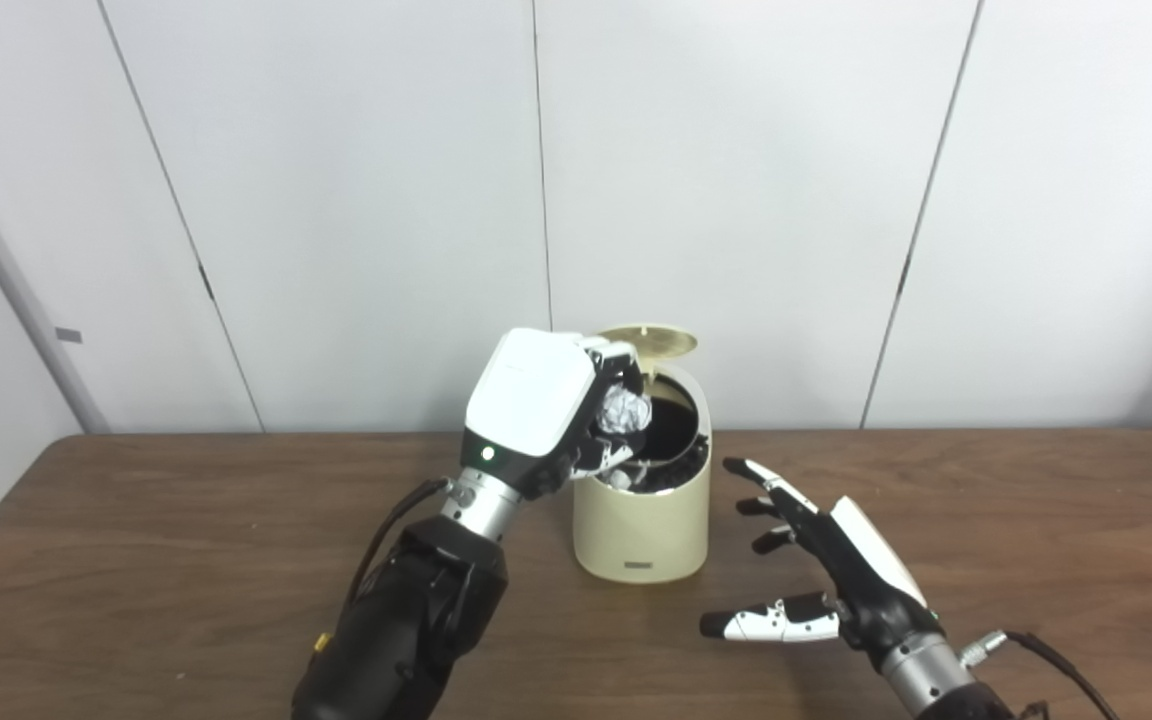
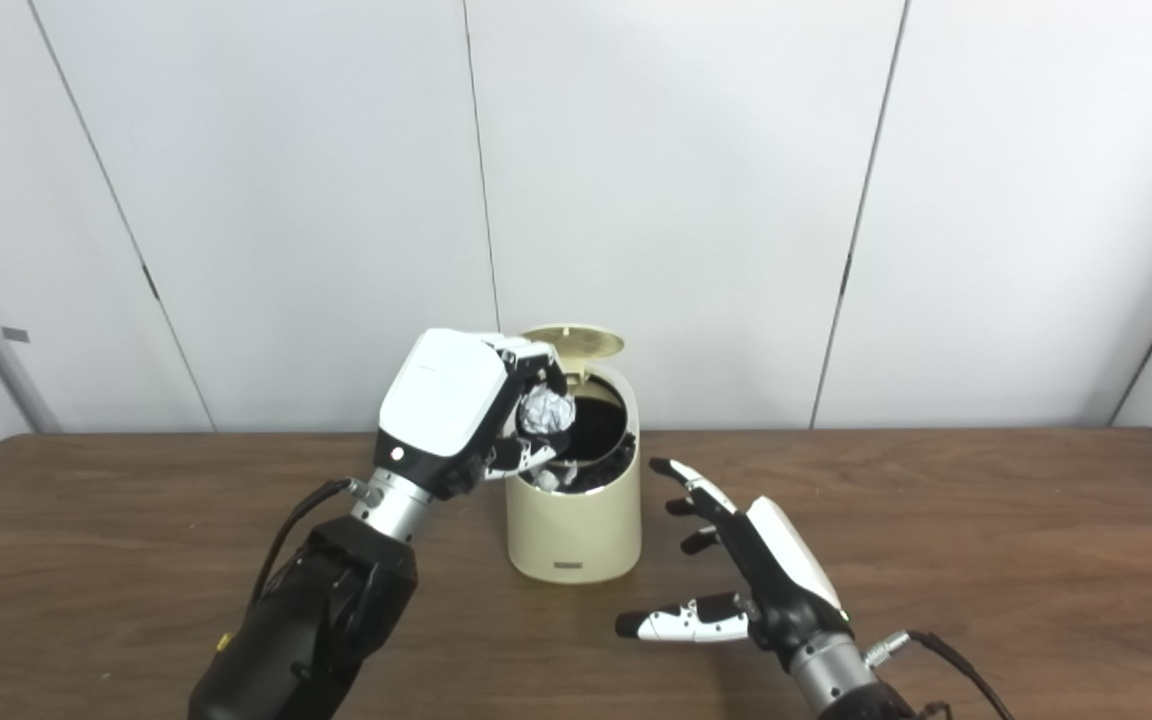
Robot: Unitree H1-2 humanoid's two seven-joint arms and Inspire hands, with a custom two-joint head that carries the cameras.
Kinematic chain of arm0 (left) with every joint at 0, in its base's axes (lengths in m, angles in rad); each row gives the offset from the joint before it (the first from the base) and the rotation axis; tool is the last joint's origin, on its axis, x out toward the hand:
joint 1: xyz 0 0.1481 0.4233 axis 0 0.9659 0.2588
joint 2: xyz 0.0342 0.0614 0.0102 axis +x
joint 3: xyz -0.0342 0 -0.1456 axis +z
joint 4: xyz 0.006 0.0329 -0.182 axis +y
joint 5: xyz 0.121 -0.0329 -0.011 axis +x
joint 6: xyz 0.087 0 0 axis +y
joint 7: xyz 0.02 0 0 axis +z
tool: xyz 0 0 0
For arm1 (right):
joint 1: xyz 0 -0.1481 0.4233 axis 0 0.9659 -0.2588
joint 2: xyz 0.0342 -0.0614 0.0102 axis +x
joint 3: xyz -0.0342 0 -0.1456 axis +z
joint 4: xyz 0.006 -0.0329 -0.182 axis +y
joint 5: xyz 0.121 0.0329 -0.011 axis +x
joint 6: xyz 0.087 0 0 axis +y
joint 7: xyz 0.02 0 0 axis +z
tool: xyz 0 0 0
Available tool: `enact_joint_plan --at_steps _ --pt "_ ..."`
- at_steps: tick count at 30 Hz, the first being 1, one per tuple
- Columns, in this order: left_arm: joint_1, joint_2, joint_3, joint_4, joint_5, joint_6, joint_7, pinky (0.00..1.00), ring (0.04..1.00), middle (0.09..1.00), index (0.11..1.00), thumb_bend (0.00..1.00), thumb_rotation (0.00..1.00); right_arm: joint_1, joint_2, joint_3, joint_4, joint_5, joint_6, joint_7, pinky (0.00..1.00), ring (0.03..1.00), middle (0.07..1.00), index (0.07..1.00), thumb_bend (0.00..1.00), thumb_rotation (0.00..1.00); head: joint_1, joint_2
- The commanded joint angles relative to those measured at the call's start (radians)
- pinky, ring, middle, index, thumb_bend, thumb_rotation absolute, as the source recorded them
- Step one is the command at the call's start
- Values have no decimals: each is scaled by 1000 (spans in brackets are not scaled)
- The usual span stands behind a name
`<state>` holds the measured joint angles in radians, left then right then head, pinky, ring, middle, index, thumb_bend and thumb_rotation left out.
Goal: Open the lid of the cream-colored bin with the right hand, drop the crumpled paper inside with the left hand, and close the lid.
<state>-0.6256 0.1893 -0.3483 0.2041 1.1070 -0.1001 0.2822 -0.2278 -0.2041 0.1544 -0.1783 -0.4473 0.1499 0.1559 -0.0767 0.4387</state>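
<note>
The cream-colored bin (image 1: 644, 530) stands on the table near the middle, its lid (image 1: 648, 341) tipped up at the back and its dark inside showing. My left hand (image 1: 546, 405) is over the bin's left rim, shut on the crumpled paper (image 1: 626, 409), a silvery-white ball held just above the opening. More crumpled paper (image 1: 622, 479) lies inside the bin. My right hand (image 1: 816, 565) is open, fingers spread, low over the table to the right of the bin and apart from it. In the right eye view the bin (image 2: 574, 525) and paper (image 2: 546, 411) show the same.
The brown wooden table (image 1: 136, 560) runs across the whole view. A white panelled wall (image 1: 736, 200) rises close behind the bin. A cable (image 1: 1046, 655) trails from my right wrist.
</note>
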Motion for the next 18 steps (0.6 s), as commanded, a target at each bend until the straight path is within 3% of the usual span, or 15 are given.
enact_joint_plan --at_steps 1,5,7,13,18 --pt "-73 7 2 -2 -5 -1 36 282 414 413 515 520 0 -23 -1 -5 -43 3 -23 -16 647 831 938 900 768 223 -2 1" --pt "-91 3 -6 38 -14 -3 53 321 416 407 517 520 0 -21 0 -7 -52 6 -13 -11 626 831 947 906 763 210 -5 2" --pt "-98 2 -11 59 -11 -1 65 308 415 460 490 526 0 -20 0 -10 -56 9 -11 -11 616 825 944 906 762 211 -8 4" --pt "-110 -5 -25 108 -12 18 94 300 417 474 484 527 0 -20 -1 -14 -58 18 -15 -13 615 821 936 904 769 207 -8 6" --pt "-109 6 -39 94 -18 28 46 335 446 481 494 525 0 -21 -3 -14 -59 15 -9 -9 630 828 938 905 768 207 -6 7"
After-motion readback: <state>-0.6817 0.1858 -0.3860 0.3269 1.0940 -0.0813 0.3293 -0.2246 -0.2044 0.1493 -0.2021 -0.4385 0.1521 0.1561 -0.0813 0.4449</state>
